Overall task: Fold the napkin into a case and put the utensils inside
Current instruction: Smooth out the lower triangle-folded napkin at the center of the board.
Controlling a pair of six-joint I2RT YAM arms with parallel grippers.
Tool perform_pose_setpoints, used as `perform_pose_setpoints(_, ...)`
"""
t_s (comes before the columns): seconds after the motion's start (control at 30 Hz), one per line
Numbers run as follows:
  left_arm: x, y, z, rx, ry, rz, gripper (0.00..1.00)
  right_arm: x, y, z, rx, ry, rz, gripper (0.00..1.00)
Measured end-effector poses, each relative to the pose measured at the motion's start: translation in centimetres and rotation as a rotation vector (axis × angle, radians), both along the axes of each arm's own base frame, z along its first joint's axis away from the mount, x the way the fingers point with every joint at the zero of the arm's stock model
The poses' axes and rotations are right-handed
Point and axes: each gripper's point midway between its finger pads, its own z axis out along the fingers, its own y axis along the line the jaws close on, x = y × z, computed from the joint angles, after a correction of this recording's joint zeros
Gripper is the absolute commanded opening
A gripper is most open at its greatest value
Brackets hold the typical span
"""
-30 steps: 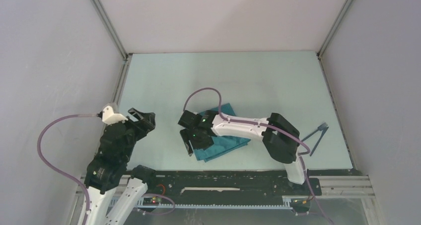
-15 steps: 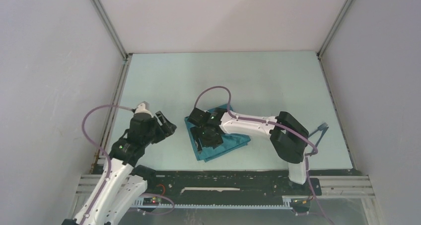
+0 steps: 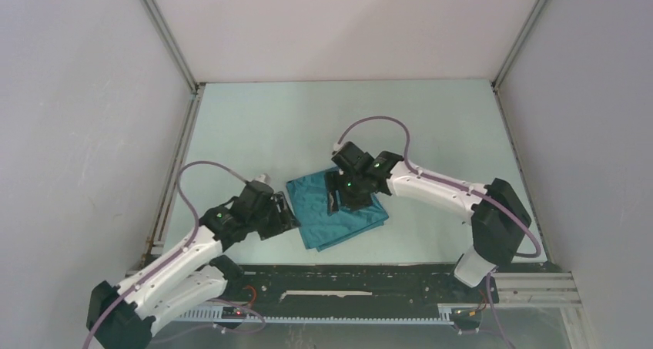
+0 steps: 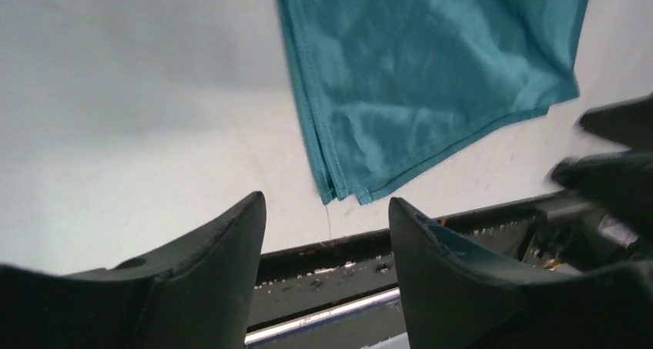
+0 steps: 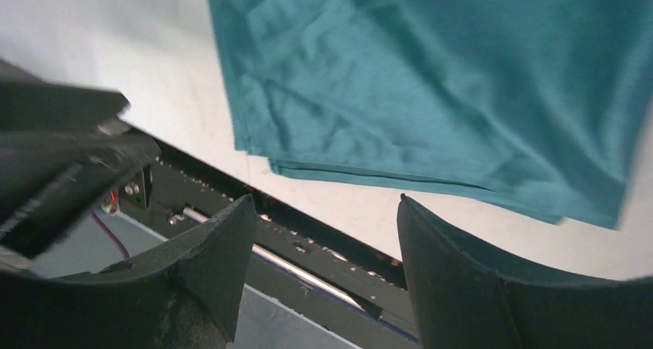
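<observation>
Table [image 3: 431, 118] | folded napkin [image 3: 350, 222] | left hand [image 3: 286, 213] beside, right hand [image 3: 333, 202] above, jaws apart

Folded teal napkin [image 4: 416, 79] beyond parted gripper [image 4: 327, 204]

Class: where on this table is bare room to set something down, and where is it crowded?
Free: the far half of the table, between the napkin and the back wall. Crowded: the near middle, left claw beside the napkin's left edge, right claw above it.

Overhead camera looks down from behind; both wrist cameras closely share the napkin [image 3: 319, 214].
</observation>
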Motion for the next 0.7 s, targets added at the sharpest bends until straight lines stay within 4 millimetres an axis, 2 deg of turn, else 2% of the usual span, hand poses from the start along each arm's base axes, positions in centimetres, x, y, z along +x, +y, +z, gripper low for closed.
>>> perform_pose_setpoints(0.1,1.0,1.9,1.2,0.004,-0.068,0.126,0.69,-2.1,2.1,-1.1,0.007,0.03,0.074,0.75)
perform_pose_setpoints(0.23,2.5,4.4,3.9,-0.046,-0.2,0.283,0.66,-4.5,3.5,-3.5,-0.027,0.091,0.129,0.69)
perform_pose_setpoints(0.33,2.8,5.1,3.9,-0.036,-0.205,0.318,0.62,-6.0,4.3,-4.3,-0.034,0.109,0.165,0.69)
perform_pose_setpoints(0.4,2.7,4.9,3.3,-0.029,-0.178,0.307,0.58,-6.3,4.5,-4.7,-0.043,0.112,0.169,0.69)
perform_pose_setpoints(0.5,2.2,3.4,1.8,-0.051,-0.109,0.233,0.61,-6.0,4.0,-5.0,-0.069,0.108,0.152,0.7)
perform_pose_setpoints(0.57,1.8,2.0,0.6,-0.078,-0.059,0.167,0.62,-5.1,3.4,-5.0,-0.077,0.098,0.125,0.7)
perform_pose_setpoints(0.7,-0.1,-0.4,-1.3,-0.063,0.029,0.029,0.63,-2.8,0.2,-4.4,-0.078,0.085,0.029,0.7)
